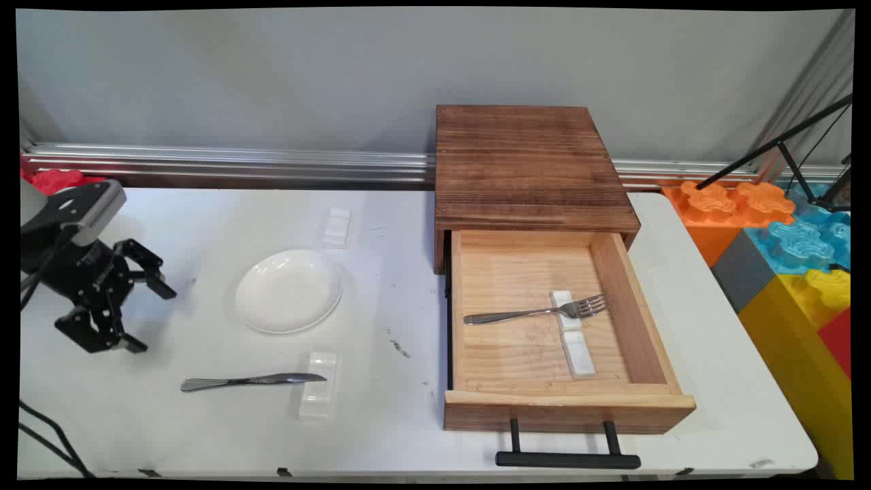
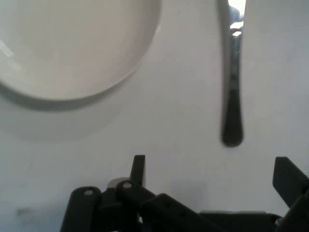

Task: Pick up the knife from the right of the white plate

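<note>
The gripper point(image 1: 151, 317) is hanging low over the left side of the white table point(image 1: 204, 435), and its jaws are standing wide apart with nothing between them. The thing closest to it is the knife point(image 1: 252, 380), which is lying flat on the table with its blade tip resting on a little clear block point(image 1: 317, 395). In the hand view the knife's handle end point(image 2: 231, 130) is sitting just ahead of the fingers point(image 2: 139, 166), and the white plate point(image 1: 288, 290) is sitting off to the other side. The knife is thin and shiny and is lying so flat that it could slip out or spin away if the fingers are closing on it badly. The block could get knocked too. The plate is near, so a wide swing could bump it. Far to the right, a fork point(image 1: 537, 312) is resting on a white block point(image 1: 573, 333) inside the open wooden drawer point(image 1: 568, 401), well away from the gripper.
</note>
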Available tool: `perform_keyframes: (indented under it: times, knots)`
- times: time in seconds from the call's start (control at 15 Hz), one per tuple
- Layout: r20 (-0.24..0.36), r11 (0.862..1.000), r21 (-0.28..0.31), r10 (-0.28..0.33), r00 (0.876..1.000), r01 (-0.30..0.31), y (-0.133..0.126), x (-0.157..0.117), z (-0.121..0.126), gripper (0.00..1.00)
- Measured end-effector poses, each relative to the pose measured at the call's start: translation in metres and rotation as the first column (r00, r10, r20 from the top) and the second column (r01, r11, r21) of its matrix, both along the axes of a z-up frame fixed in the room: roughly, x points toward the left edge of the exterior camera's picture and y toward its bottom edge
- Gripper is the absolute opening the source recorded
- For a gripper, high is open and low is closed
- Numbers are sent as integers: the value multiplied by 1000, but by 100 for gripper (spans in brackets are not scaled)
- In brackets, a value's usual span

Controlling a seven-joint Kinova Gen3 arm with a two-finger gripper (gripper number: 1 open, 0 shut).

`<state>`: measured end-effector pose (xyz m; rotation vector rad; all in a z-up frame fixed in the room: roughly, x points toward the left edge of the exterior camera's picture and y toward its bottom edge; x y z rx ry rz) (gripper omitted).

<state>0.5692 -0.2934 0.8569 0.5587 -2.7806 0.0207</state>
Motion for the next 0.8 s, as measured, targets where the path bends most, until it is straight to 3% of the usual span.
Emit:
perform_keyframes:
  times: [0.33, 0.8]
  knots:
    - [-108, 998, 47, -31, 994, 36, 3, -8, -18, 100]
    - [-231, 998, 34, -52, 972, 61, 7, -33, -56, 100]
